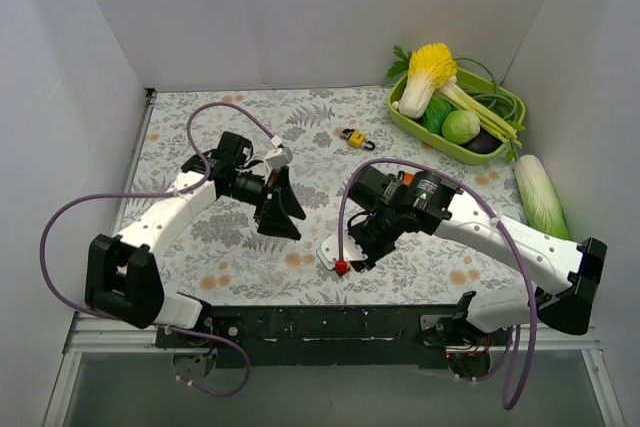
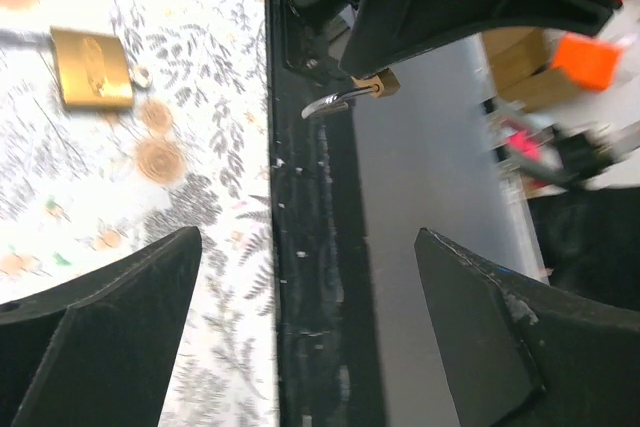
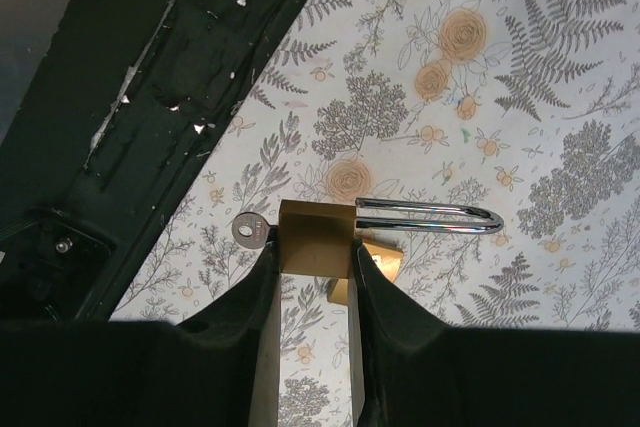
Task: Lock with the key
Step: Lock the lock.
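Note:
My right gripper [image 3: 313,252] is shut on a brass padlock [image 3: 316,237] and holds it above the floral table. The padlock's long steel shackle [image 3: 430,217] points right, and only one of its legs reaches into the body. A silver key [image 3: 245,230] sticks out of the body's left side. The held padlock also shows in the left wrist view [image 2: 372,85]. My left gripper [image 2: 308,237] is open and empty, left of the right gripper [image 1: 365,245]; it also shows in the top view [image 1: 282,209]. A second brass padlock [image 2: 92,67] lies on the table, partly hidden under the held one [image 3: 385,262].
A small yellow padlock [image 1: 355,137] lies at mid-back. A green tray [image 1: 405,117] of vegetables stands at the back right, with a cabbage [image 1: 541,195] beside it. The black rail [image 3: 150,87] runs along the table's near edge.

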You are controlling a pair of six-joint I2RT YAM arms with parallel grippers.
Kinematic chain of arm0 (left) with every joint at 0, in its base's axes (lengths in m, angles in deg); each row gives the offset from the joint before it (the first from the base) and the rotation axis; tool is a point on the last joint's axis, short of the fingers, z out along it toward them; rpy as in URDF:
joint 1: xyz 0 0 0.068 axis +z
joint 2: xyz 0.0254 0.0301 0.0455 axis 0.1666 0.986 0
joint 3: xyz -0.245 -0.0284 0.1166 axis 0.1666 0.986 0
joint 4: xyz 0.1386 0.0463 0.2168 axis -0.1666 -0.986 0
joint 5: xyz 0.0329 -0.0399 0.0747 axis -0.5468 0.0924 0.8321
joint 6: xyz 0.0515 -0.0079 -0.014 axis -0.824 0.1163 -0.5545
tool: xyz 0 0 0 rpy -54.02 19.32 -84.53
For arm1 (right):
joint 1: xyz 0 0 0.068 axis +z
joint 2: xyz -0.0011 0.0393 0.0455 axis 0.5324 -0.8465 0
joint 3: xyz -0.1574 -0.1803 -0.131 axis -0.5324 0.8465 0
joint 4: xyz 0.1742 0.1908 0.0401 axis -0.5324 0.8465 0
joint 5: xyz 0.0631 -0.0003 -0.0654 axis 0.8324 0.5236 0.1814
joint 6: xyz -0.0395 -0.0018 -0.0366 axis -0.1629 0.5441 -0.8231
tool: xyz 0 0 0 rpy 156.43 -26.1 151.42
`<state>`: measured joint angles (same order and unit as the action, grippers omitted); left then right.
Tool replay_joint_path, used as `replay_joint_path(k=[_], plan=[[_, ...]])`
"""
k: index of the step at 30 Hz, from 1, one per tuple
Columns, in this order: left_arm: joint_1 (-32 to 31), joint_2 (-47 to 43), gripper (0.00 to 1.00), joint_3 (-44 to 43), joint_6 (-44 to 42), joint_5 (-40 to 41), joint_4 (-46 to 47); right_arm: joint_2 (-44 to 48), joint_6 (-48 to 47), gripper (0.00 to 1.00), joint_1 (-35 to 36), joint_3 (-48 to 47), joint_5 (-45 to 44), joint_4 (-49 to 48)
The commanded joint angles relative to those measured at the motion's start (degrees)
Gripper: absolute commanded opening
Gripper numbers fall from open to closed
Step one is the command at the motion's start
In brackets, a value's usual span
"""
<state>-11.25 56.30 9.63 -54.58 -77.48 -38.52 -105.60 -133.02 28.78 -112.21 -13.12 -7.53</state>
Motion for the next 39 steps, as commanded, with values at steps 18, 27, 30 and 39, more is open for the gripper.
replay_joint_path(k=[18, 27, 30, 39], plan=[[-15.8, -15.35, 0.63, 5.46, -20.45, 4.9, 14.91, 1.06, -9.6, 0.01, 9.54, -5.39, 0.6, -0.16], [-19.5, -16.14, 0.47, 8.27, -18.35, 6.31, 17.45, 1.32, -9.86, 0.01, 10.86, -5.83, -0.28, -0.16], [-19.94, -16.32, 0.4, 8.45, -17.64, 6.48, 17.98, 1.41, -10.3, 0.01, 11.12, -5.83, -0.54, -0.42], [-20.38, -16.49, 0.25, 8.63, -17.38, 6.57, 18.42, 1.23, -10.74, 0.01, 11.12, -5.92, -1.07, -0.51]])
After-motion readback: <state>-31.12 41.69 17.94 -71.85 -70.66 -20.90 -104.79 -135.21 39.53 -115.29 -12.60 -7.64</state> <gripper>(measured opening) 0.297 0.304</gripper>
